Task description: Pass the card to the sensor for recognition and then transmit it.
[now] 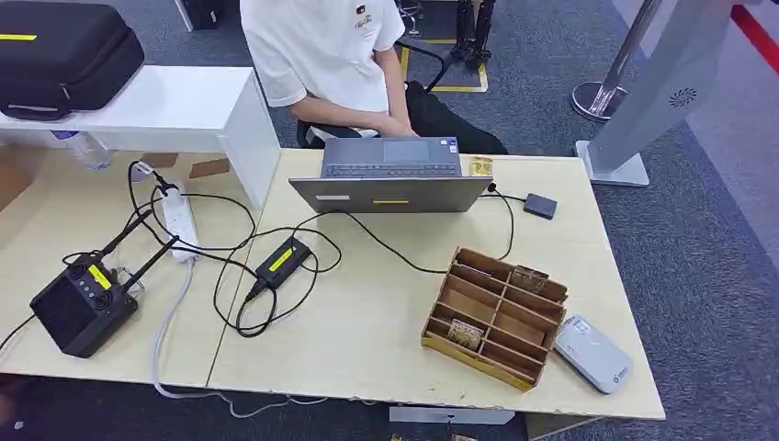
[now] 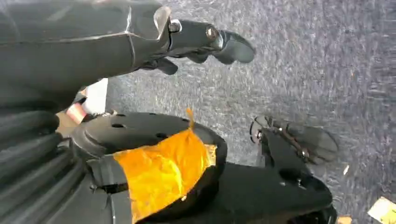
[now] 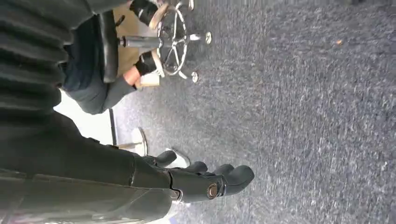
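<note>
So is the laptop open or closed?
Open. The laptop on the table has its lid up, and its keyboard faces the person sitting behind it.

No legible text anywhere. Small dark chest logo on the person's white shirt (image 1: pixel 365 13), too small to read. Tiny blue mark on the white sensor (image 1: pixel 592 354) at the table's (image 1: pixel 386 340) near right corner, unreadable. Blank yellow labels on the laptop (image 1: pixel 390 188) and power adapter (image 1: pixel 281 261).
</note>
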